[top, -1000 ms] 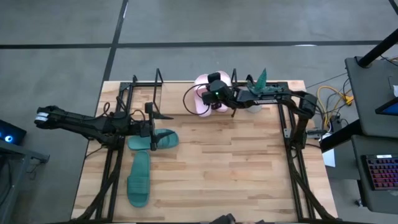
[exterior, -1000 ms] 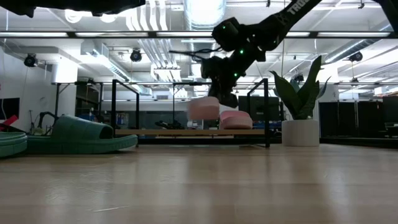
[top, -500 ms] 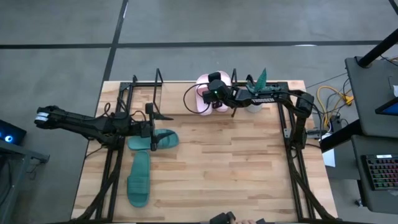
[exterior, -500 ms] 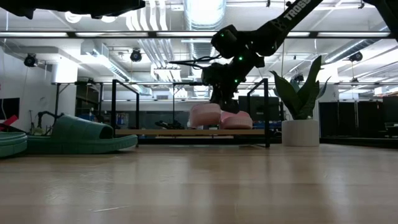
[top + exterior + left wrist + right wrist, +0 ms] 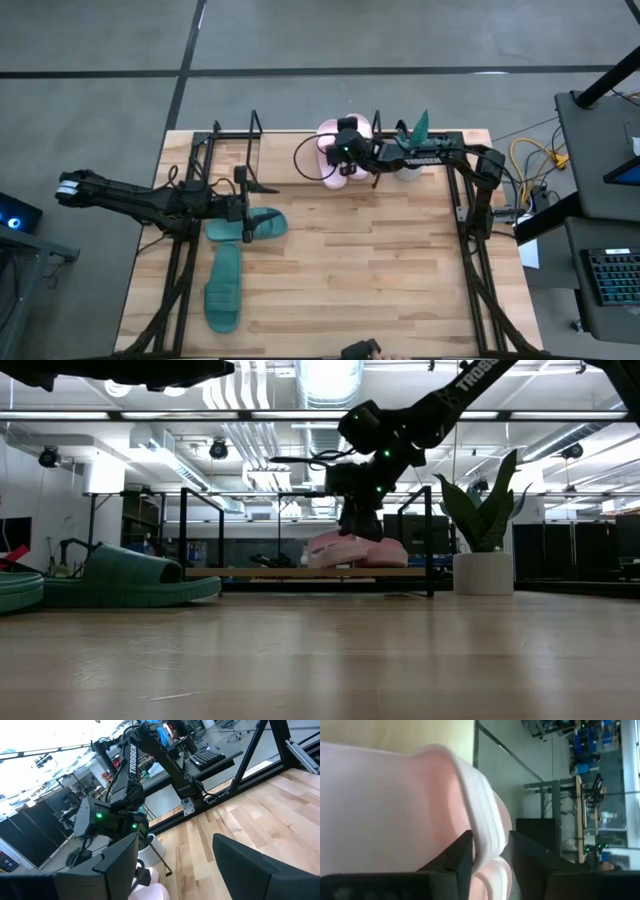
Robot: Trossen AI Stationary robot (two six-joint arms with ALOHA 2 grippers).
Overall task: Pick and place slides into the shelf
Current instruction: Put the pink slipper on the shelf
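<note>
Wooden table [image 5: 380, 270]: pink slides [image 5: 330, 165] on shelf [image 5: 255, 135] at far edge, right gripper [image 5: 345, 165] directly above; fingers straddle strap edge, apparently loosening. Left gripper [image 5: 243, 208] gaping high above green slides [image 5: 225, 275].

Shelf: the shelf [image 5: 300, 572], a black-rod rack over a light board, stands at the table's far edge.
Pink slides: the pink slides [image 5: 355, 551] lie side by side on the board.
Right gripper: the right gripper [image 5: 360, 525] hangs just above the pink slides.
Green slide: a green slide [image 5: 130, 578] rests near the table's left edge.
Potted plant: a potted plant [image 5: 484, 540] stands beside the shelf.
</note>
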